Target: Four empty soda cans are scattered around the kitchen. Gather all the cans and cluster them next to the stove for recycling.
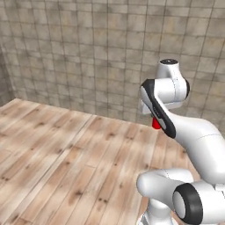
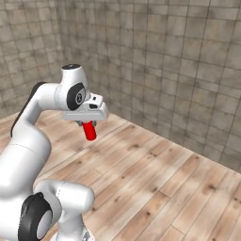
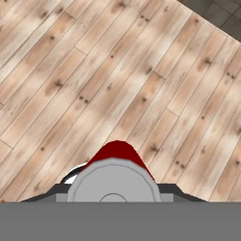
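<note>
even, soft rendered light on all views, no glare, a faint patchy shading on the wood floor (image 1: 66, 154), textures slightly blurred and blocky.

A glossy red soda can (image 2: 89, 131) with a matt silver metal top; wood plank floor (image 2: 155, 179); rough tan tiled wall (image 2: 179, 61).

No readable text anywhere.

Searched for lettering, brand marks, numbers and signs; found none. Red soda can (image 2: 89, 131) in the claw (image 2: 88, 126) bears a plain side and a blank silver top, no label legible. Wood plank floor (image 3: 141, 70) below the claw and tiled wall (image 1: 88, 52) beyond it carry no writing.
</note>
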Tool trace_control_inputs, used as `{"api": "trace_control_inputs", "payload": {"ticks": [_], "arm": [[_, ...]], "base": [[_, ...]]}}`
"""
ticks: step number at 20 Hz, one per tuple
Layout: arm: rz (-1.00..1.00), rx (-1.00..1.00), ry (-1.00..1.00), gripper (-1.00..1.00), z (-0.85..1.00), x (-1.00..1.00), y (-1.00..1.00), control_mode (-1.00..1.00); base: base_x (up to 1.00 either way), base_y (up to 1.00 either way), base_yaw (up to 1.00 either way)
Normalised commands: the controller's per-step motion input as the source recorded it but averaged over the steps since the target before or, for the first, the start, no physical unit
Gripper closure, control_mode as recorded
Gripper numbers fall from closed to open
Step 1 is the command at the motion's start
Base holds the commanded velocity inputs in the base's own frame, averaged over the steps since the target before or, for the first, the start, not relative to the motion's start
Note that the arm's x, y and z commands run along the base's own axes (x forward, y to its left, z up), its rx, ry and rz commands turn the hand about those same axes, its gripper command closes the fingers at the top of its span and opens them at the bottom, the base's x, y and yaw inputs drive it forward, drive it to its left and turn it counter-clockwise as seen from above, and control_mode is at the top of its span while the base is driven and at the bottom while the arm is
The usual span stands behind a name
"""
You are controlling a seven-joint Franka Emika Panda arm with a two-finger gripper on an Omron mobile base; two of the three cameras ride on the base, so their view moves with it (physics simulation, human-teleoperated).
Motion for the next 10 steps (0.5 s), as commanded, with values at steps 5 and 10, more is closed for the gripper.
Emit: {"api": "trace_control_inputs", "payload": {"ticks": [5, 10], "arm": [[0.0, 0.0, 0.0, 1.0, 0.0, 0.0, 0.0, 1.0], [0.0, 0.0, 0.0, 1.0, 0.0, 0.0, 0.0, 1.0]], "base": [[0.8, -0.11, -0.14], [0.72, -0.02, -0.17]]}}
